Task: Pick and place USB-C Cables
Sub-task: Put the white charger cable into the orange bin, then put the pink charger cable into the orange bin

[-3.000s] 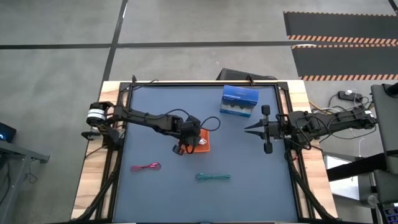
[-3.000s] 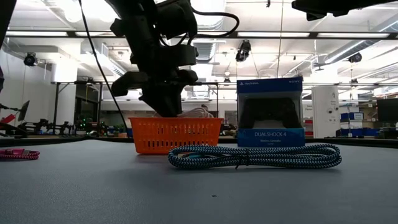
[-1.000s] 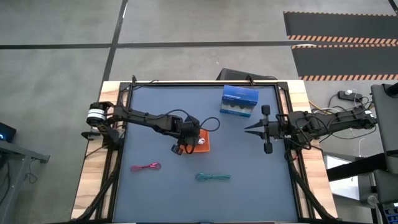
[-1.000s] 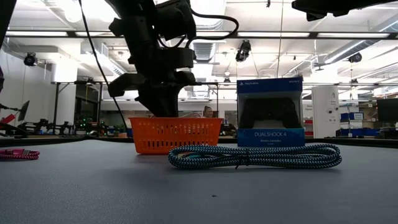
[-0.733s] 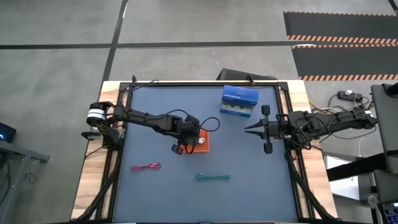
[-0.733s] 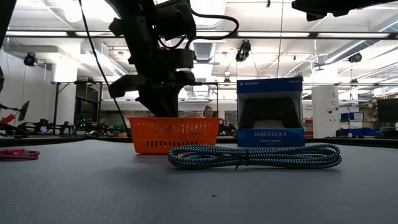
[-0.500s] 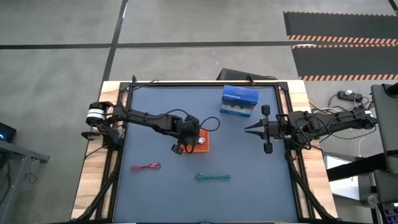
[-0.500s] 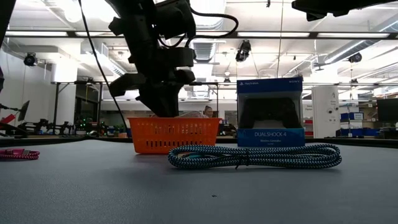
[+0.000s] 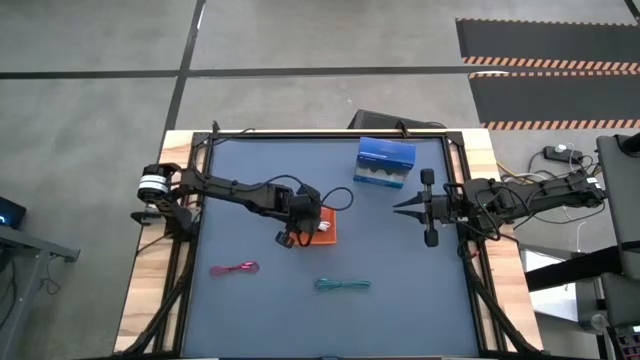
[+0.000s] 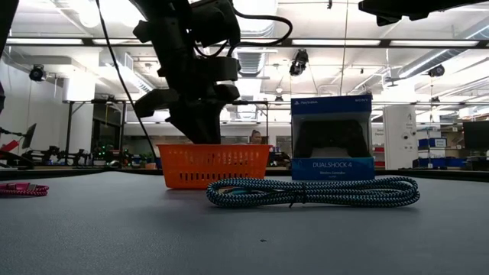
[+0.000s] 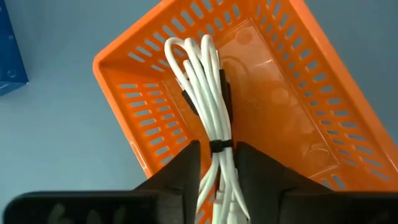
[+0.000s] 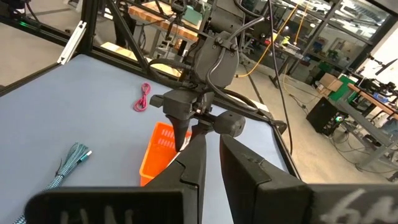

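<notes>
My left gripper [image 11: 217,149] hovers over the orange tray [image 11: 298,93] [image 9: 331,234] and is opening around the white cable [image 11: 202,81], a bundled coil reaching down into the tray. The pink-red cable [image 9: 235,268] lies flat near the table's left near part. Nearer the middle, the teal cable [image 9: 343,285] [image 10: 313,192] also lies flat. A black cable shows in the tray under the white one. At the table's right, my right gripper [image 9: 397,208] [image 12: 212,140] waits shut, pointing toward the tray. My left gripper has the white cable bundle loosely between its two fingers [image 11: 186,165], near the dark tie [image 11: 216,147] at the bundle's near end. It comes from above, with the fingers astride the bundle. The looped far end [image 11: 186,48] lies inside the tray against its wall.
A blue game-controller box [image 9: 385,162] [image 10: 332,137] stands on the far side of the table, right of the tray. Bare blue mat lies between the tray, the teal cable and the pink-red cable. Wooden edges and a black frame bound the mat.
Three seconds ago the white cable's loops stood above the tray's rim in the low view; they have since sunk below it as my left gripper eased open. In the last second nothing has visibly moved.
</notes>
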Robot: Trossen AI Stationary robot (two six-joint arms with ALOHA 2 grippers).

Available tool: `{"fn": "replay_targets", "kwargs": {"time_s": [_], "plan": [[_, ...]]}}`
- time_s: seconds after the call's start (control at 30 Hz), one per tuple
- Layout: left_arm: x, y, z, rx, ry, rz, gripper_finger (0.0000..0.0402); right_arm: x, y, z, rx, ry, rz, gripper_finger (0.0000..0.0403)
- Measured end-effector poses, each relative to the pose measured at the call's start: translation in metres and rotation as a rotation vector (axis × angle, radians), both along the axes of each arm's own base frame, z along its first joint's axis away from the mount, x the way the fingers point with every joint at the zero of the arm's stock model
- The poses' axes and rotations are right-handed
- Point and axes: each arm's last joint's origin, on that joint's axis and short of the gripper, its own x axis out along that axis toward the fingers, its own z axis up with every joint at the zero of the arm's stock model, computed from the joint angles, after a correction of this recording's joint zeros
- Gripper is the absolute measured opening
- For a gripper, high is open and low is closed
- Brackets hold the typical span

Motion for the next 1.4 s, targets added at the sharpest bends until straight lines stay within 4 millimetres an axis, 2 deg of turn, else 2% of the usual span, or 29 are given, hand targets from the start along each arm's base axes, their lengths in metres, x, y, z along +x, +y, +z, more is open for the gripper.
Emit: {"fn": "replay_targets", "kwargs": {"time_s": [0.23, 0.37, 0.63, 0.93, 1.07, 1.17, 1.4], "plan": [[0.0, 0.001, 0.0, 0.03, 0.0, 0.014, 0.0158, 0.0, 0.0, 0.0, 0.0, 0.0, 0.0, 0.0038], [-0.001, 0.001, 0.002, 0.041, -0.002, 0.018, 0.0185, 0.0, 0.0, 0.0, 0.0, 0.0, 0.0, 0.0038], [-0.007, -0.009, 0.024, 0.052, 0.005, 0.065, 0.0192, 0.0, 0.0, 0.0, 0.0, 0.0, 0.0, 0.0038], [-0.028, -0.042, 0.063, -0.157, -0.156, 0.344, 0.0192, 0.0, 0.0, 0.0, 0.02, 0.006, -0.003, 0.0038], [-0.048, -0.061, 0.072, -0.272, -0.134, 0.501, 0.0192, 0.0, 0.0, 0.0, 0.026, 0.004, -0.004, 0.0038], [-0.065, -0.077, 0.069, -0.32, -0.07, 0.616, 0.0192, 0.0, 0.0, 0.0, 0.026, 0.004, -0.004, 0.0038], [-0.1, -0.106, 0.04, -0.408, 0.093, 0.839, 0.0192, 0.0, 0.0, 0.0, 0.026, 0.004, -0.004, 0.0038]]}}
